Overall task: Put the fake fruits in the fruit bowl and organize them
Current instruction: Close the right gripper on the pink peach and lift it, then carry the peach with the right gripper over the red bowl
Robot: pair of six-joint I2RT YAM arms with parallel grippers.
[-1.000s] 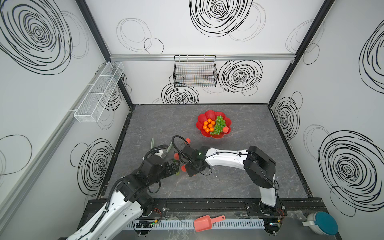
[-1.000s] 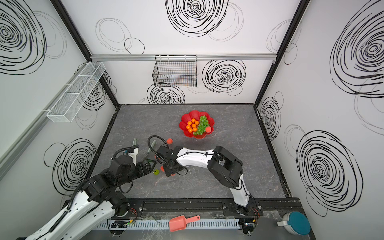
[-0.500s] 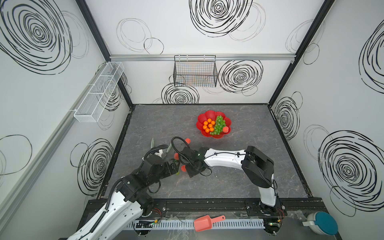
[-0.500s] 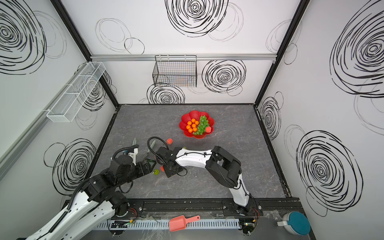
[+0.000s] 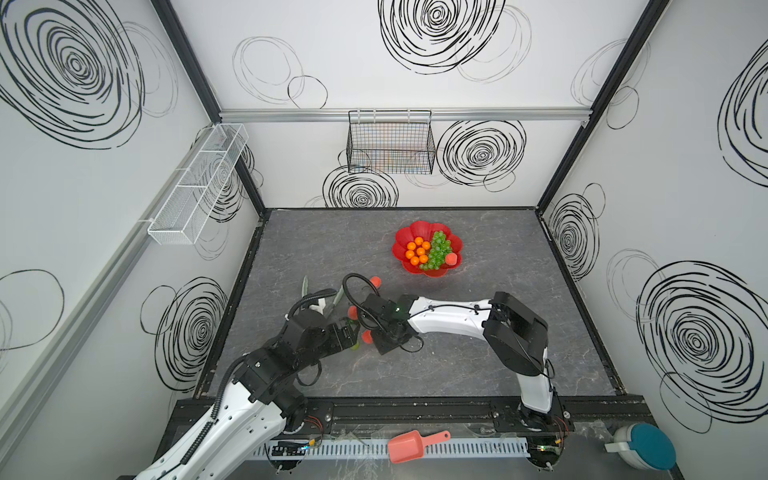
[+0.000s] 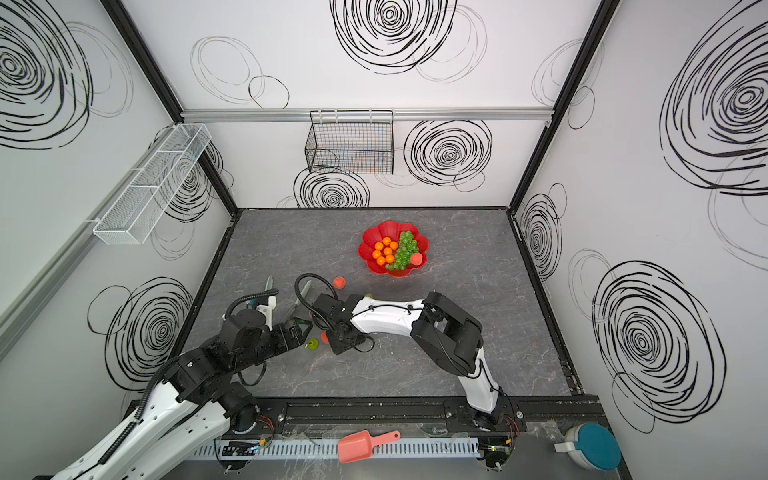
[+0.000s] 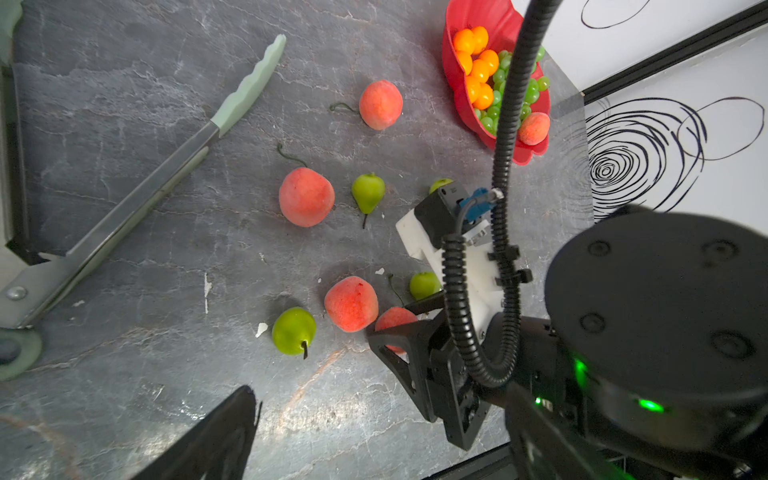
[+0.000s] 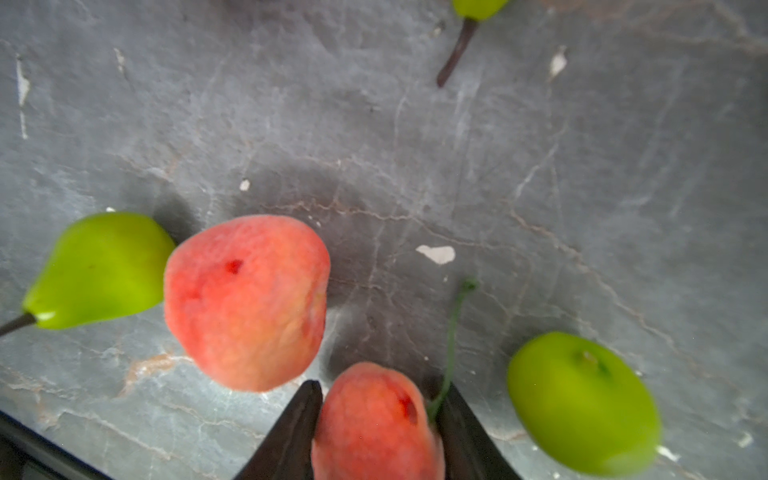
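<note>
The red flower-shaped fruit bowl [image 5: 415,230] [image 7: 457,25] at the back holds several orange balls [image 5: 417,251], green grapes [image 5: 438,249] and a peach [image 5: 452,259]. Loose peaches [image 7: 380,104] [image 7: 306,197] [image 7: 351,303] and green pears [image 7: 368,191] [image 7: 294,330] [image 7: 424,284] lie on the grey floor. My right gripper [image 8: 382,386] [image 5: 370,336] is down among them, shut on a peach [image 8: 374,424], a finger on each side. Beside it lie another peach [image 8: 245,303] and two pears [image 8: 99,270] [image 8: 582,403]. My left gripper [image 5: 347,332] hovers close by, open and empty; both fingers show.
Metal tongs [image 7: 166,174] with pale green tips lie left of the fruits. A black wire basket [image 5: 390,143] hangs on the back wall, a white mesh shelf [image 5: 195,187] on the left wall. A salmon scoop [image 5: 409,444] and a teal-lidded container [image 5: 640,446] sit on the front ledge.
The right gripper's jaws have narrowed onto the peach, and its arm has shifted slightly left. The left arm has barely moved.
</note>
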